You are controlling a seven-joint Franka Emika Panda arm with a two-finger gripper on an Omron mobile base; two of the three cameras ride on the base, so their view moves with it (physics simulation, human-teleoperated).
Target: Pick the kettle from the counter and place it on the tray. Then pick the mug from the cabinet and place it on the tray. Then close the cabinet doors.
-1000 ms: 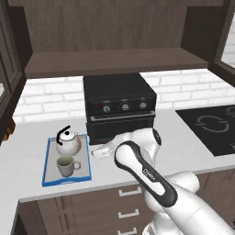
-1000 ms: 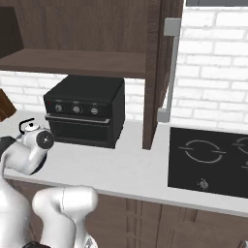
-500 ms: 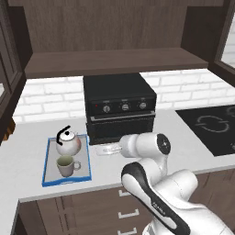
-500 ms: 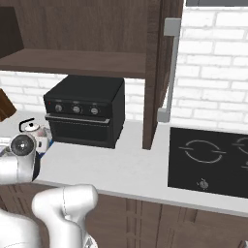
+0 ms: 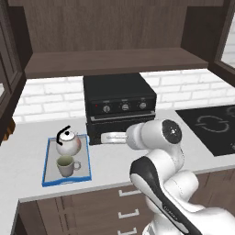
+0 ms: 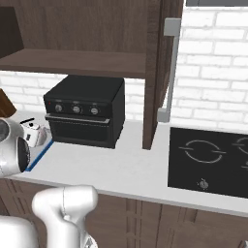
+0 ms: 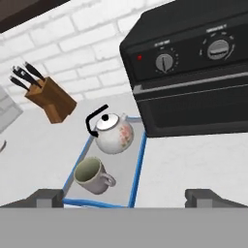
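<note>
Tray (image 5: 48, 170) holds kettle (image 5: 68, 143) and mug (image 5: 66, 165), kettle behind mug.

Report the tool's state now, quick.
Tool: open, holding nothing; the round white kettle and pale grey-beige mug sit on the blue-rimmed tray ahead of it.

Glossy white rounded arm (image 5: 158, 158) — dark joint bands, grey round cap.

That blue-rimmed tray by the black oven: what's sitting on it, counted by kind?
On the tray:
Kettle: 1
Mug: 1
Total: 2
</note>
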